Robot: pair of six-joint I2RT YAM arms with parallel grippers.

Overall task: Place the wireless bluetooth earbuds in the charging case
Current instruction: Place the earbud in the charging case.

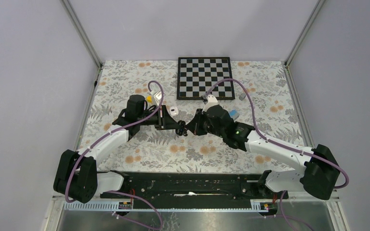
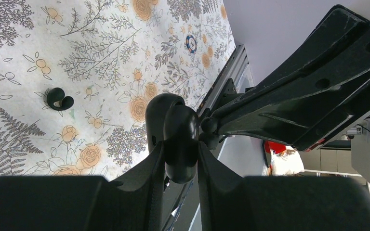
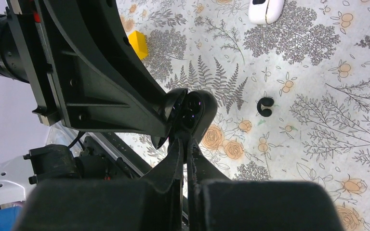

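Left tool [image 2: 180, 153] grips the black case [image 2: 173, 122] off the tabletop [image 2: 101, 57], mouth turned to my other arm | right tool [image 3: 183, 142] pinched closed, tips at that mouth, probably seating a bud | bud itself too small to make out.

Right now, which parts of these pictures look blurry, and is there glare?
Left wrist view: fingers blur near the lens; charging case and tablecloth are sharp. Right wrist view: same finger blur, glints inside the case. Top view: even light, soft shadows, no glare.
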